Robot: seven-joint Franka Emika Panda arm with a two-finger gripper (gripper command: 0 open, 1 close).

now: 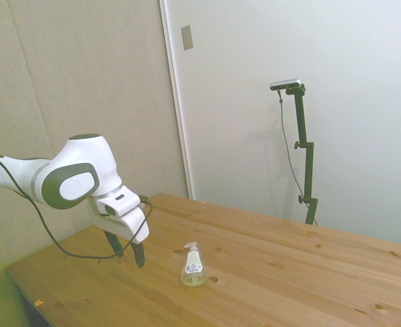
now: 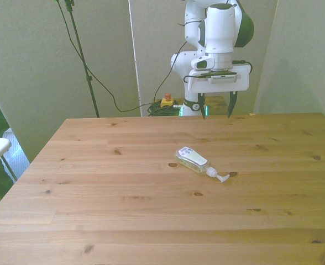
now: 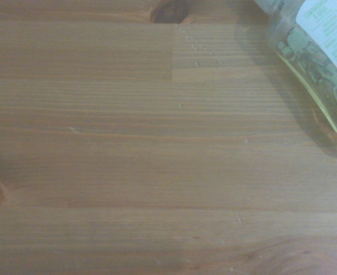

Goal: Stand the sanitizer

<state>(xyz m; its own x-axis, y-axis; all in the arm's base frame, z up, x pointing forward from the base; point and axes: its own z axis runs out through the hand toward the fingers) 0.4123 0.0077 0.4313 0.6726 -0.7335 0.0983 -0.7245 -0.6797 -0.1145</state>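
Gripper (image 2: 216, 111) hangs above the wooden table's (image 2: 96, 182) far edge, its 2 dark fingers (image 2: 200, 105) spread apart, holding and touching nothing. Only part of the sanitizer (image 3: 314, 54) shows in the wrist view, cut off at the frame's edge, its label print too blurred to read. In the front view the sanitizer (image 2: 198, 162) lies on its side mid-table, white pump nozzle pointing toward 4 o'clock, well apart from the fingers. Pale walls stand behind the table.
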